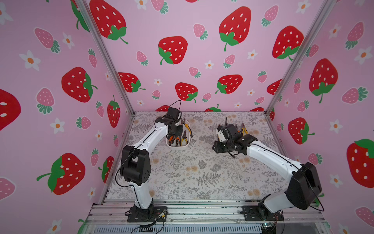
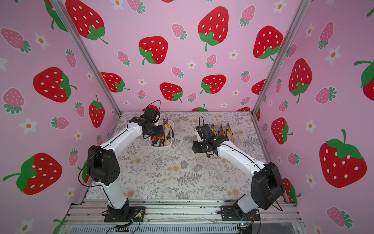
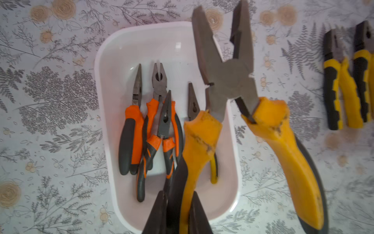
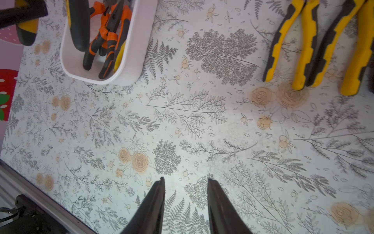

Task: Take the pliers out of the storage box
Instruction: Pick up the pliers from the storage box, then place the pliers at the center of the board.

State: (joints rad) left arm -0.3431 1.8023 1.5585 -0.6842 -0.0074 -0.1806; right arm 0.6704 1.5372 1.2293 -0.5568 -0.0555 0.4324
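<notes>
left tool (image 3: 179,195) is pinching one handle of the big yellow pliers (image 3: 226,81), holding them up over the box (image 3: 153,40). their dark jaws are gaping and pointing toward the back wall, long axis running along the box's length. the free handle is splaying out past the box's wall, over the counter (image 4: 182,121).

down in the box, three orange pliers (image 3: 131,131) are lying close together and partly crossed, with a small yellow pair (image 3: 192,105) beside them. all noses are aiming at the back wall, handles toward the robot. the lifted pair is covering much of that small yellow one in the left wrist view, and in both top views the left wrist is hiding part of the box.

right tool (image 4: 185,179) is hovering with fingers spread, nothing between them, over bare counter. apart from the box, on its right, a row of four pliers (image 2: 221,130) is lying parallel, noses to the back wall, with the right wrist standing just in front. strawberry walls (image 1: 182,50) are closing in three sides.
</notes>
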